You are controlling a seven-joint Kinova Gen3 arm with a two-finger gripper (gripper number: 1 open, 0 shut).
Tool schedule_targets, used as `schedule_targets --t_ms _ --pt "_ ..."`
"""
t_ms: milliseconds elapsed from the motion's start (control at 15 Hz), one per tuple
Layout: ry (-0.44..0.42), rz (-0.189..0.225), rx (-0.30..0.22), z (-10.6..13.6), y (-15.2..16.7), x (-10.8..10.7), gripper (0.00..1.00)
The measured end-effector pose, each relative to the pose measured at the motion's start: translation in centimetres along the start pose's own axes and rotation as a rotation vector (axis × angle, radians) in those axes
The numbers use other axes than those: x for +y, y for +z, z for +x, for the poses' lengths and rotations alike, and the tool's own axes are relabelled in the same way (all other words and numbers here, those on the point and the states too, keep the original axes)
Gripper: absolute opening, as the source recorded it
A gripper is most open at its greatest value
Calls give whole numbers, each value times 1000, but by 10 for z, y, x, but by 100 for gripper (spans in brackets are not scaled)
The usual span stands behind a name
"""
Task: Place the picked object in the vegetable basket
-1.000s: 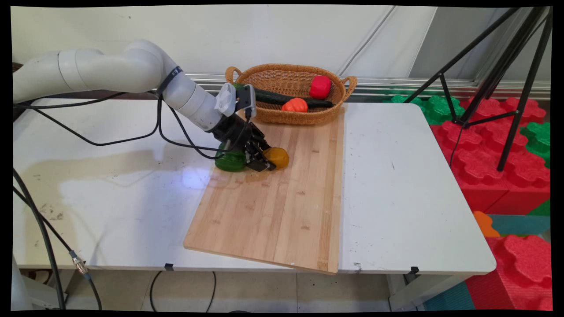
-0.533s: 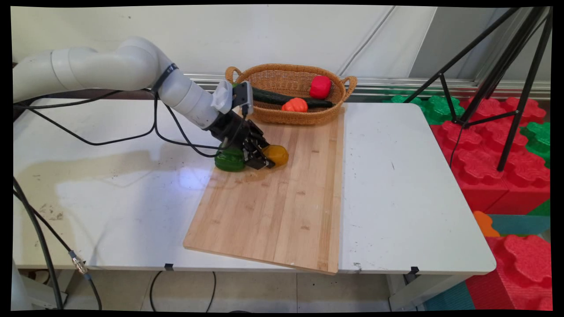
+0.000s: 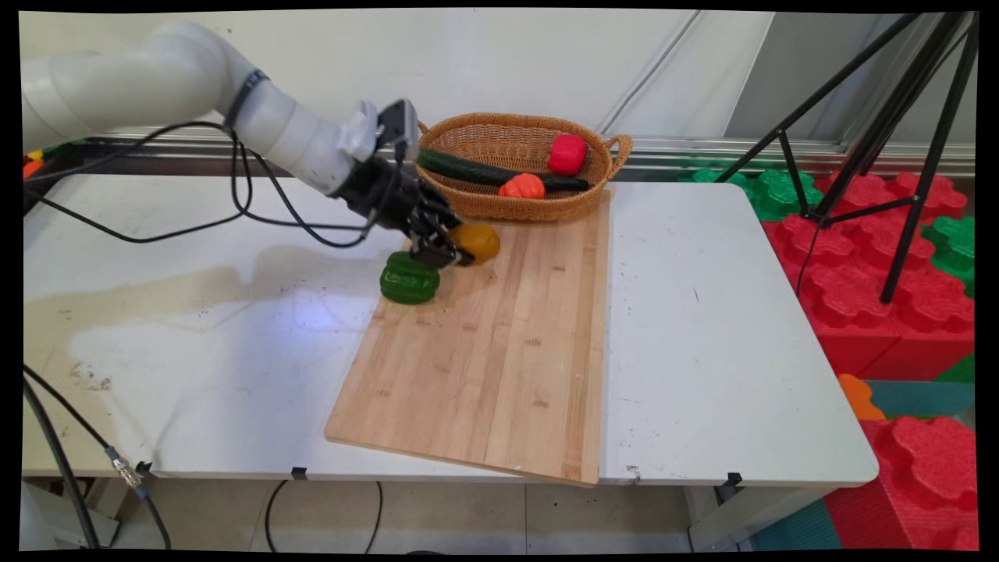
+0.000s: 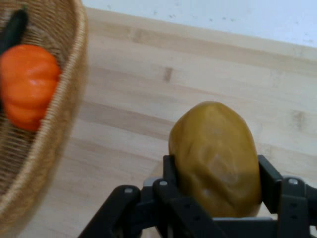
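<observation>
Above the far left part of the bamboo cutting board (image 3: 484, 351), the gripper (image 3: 449, 248) clamps a lumpy yellow-brown potato (image 3: 476, 242), clear of the wood; a glossy green pepper (image 3: 409, 279) sits just below. From the hand, potato (image 4: 215, 158) wedged between the fingers (image 4: 270, 176), woven basket (image 4: 54, 129) left, ribbed orange pumpkin (image 4: 27, 87) inside

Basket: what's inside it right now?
The basket holds a dark green cucumber, a red pepper and an orange pumpkin-shaped piece. Its near wall hides the bottom, so anything lying low there cannot be seen.
</observation>
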Motion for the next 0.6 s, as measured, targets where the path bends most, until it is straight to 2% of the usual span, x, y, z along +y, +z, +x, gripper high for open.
schedule_targets --t_ms 200,467,600 --pt "-36 36 38 8 -26 -8 0" --pt "-78 107 90 21 -53 -26 0" --pt "-105 163 122 29 -65 -42 0"
